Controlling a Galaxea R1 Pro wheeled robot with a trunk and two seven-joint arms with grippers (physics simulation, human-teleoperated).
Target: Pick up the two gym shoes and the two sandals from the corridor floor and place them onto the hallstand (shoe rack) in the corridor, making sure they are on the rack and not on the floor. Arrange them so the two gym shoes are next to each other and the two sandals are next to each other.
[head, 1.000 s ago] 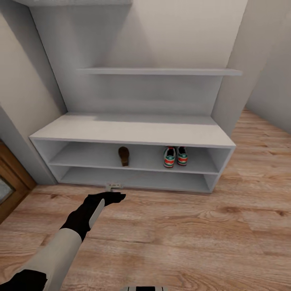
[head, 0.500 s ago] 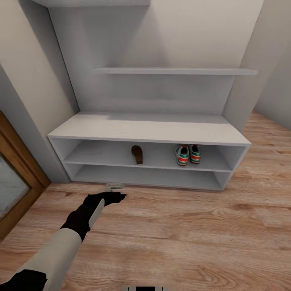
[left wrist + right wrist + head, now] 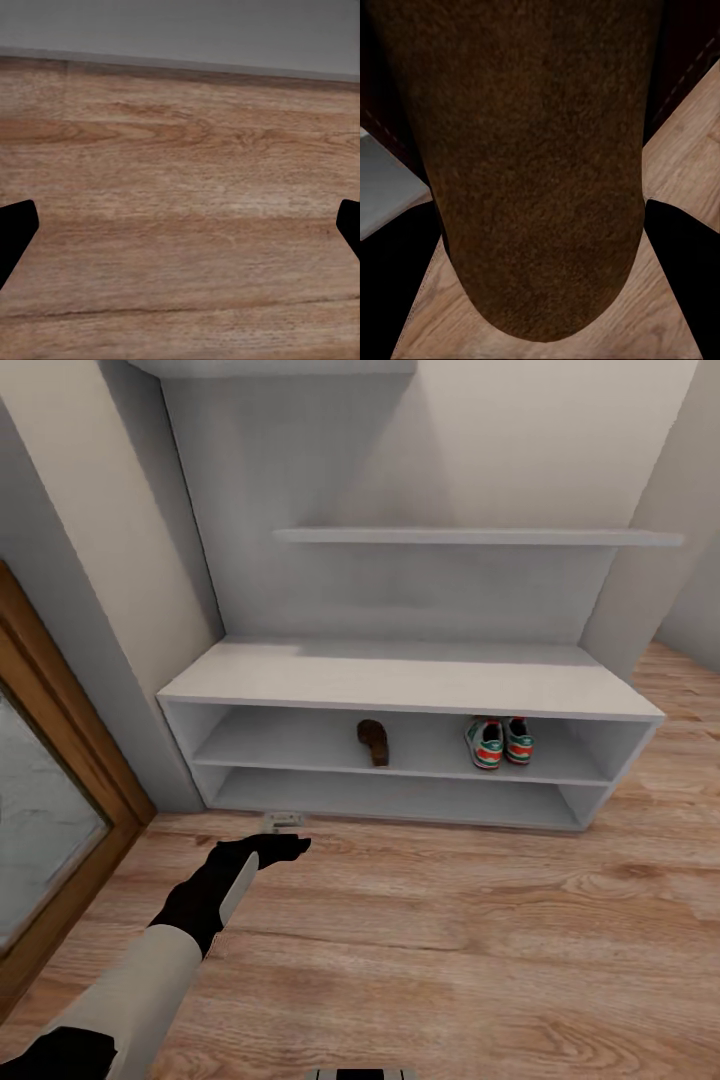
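The hallstand (image 3: 400,680) stands against the wall ahead. One dark brown sandal (image 3: 376,742) lies on its upper shoe shelf, near the middle. Both gym shoes (image 3: 499,743) sit side by side on the same shelf, further right. The second sandal (image 3: 532,150) is in the right wrist view, close up between the fingers (image 3: 682,255) of my right gripper (image 3: 540,262), which is shut on it above the corridor floor (image 3: 682,165). My left gripper (image 3: 283,823) reaches forward low over the floor (image 3: 450,940) before the rack; its fingertips (image 3: 15,232) stand wide apart, open and holding nothing.
A wooden door frame with a glass pane (image 3: 60,790) runs along the left. A wall shelf (image 3: 470,537) hangs above the bench top. Bare planks spread to the right of my left arm.
The whole view has shifted: the camera turned left, so the rack and shoes slid right and more of the door frame shows. My left arm keeps its pose.
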